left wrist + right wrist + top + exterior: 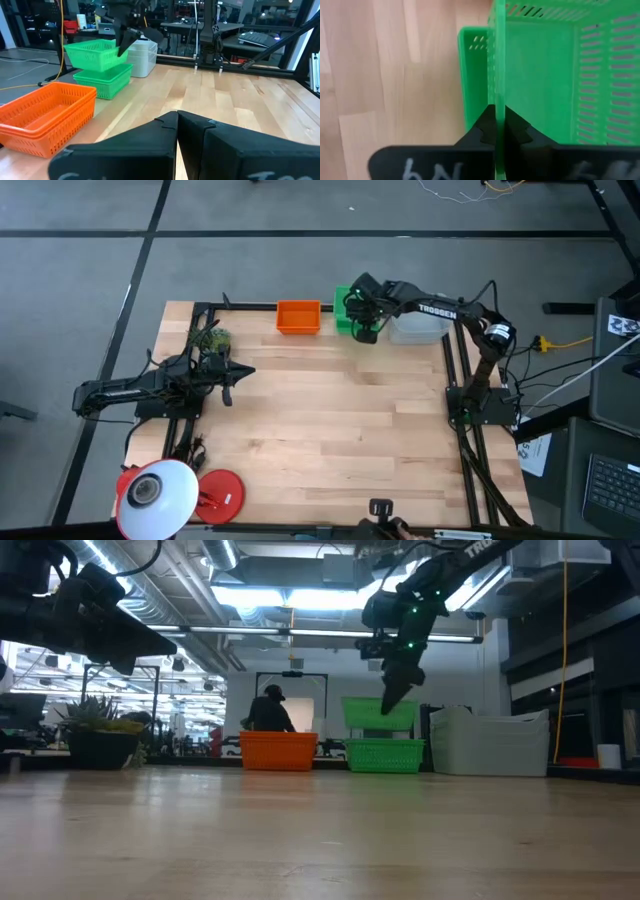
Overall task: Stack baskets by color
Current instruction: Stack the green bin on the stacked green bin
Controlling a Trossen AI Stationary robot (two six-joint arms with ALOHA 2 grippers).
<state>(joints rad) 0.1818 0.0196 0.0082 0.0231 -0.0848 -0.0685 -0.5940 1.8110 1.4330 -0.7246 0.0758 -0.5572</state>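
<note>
My right gripper point(391, 700) is shut on a bright green basket point(374, 712), which it holds in the air just above a second green basket point(384, 755) resting on the table at the far edge. An orange basket stack point(278, 751) sits left of the green ones, and a translucent grey-white stack point(490, 743) sits right of them. My left gripper point(177, 131) is shut and holds nothing; it hangs level over the table's left side point(228, 376). My right gripper pinches the upper green basket's near side wall point(496, 85), one finger inside the basket and one outside. The fingers come from above, slanting down mainly toward the left. The basket is lifted clear and slightly tilted, over the lower green basket point(470, 75).
A round red-and-white lamp point(165, 490) stands at the near left corner and a small plant point(208, 338) at the far left. Black frame rails point(452, 380) run along the table's sides. A person point(268, 710) shows in the room beyond. Bare wood point(330, 420) fills the middle.
</note>
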